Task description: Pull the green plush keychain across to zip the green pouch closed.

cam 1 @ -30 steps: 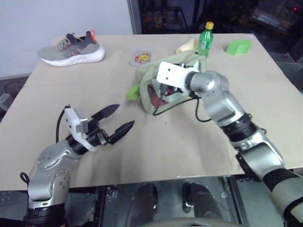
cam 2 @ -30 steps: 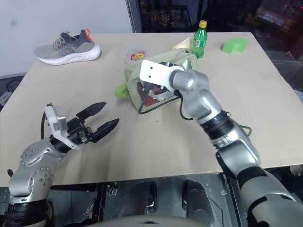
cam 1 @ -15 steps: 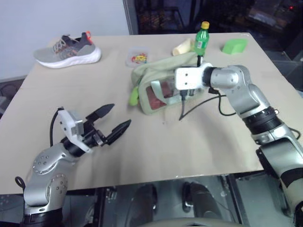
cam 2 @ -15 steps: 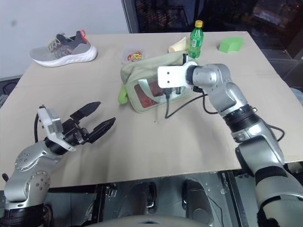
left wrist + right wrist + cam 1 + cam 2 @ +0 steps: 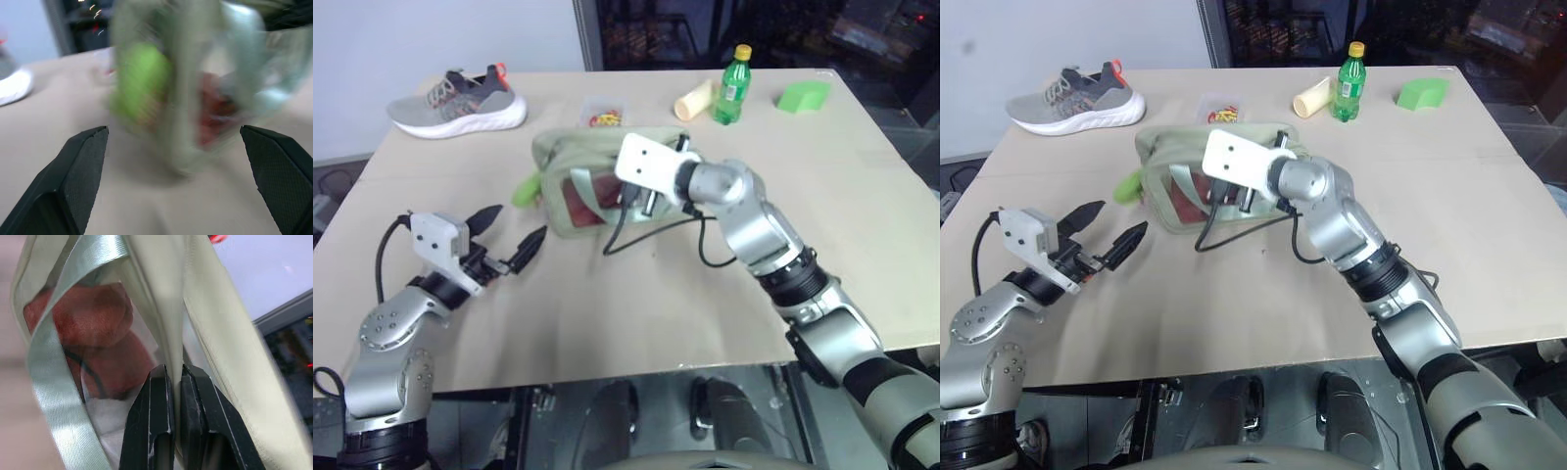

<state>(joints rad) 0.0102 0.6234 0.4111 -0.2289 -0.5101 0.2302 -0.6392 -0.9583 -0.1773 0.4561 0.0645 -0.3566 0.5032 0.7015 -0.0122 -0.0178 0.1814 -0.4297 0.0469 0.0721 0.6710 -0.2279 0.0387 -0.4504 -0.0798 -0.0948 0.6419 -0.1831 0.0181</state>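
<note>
Lime-green fuzzy plush keychain (image 5: 525, 189) hangs at the pale sage-green fabric pouch (image 5: 570, 162)'s left end, untouched. My left gripper (image 5: 507, 241) waits just left of it, fingers spread; my right gripper (image 5: 172, 396) pinches the pouch's fabric edge. Zipping's still ahead, I reckon.

Keychain (image 5: 526, 189) at pouch's (image 5: 570, 157) left end; bottle (image 5: 734, 84) behind, right.

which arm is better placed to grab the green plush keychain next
Left, probably. The left tool is open and faces the green plush keychain hanging at the near end of the green pouch. The right tool is shut on the pouch's fabric.
</note>
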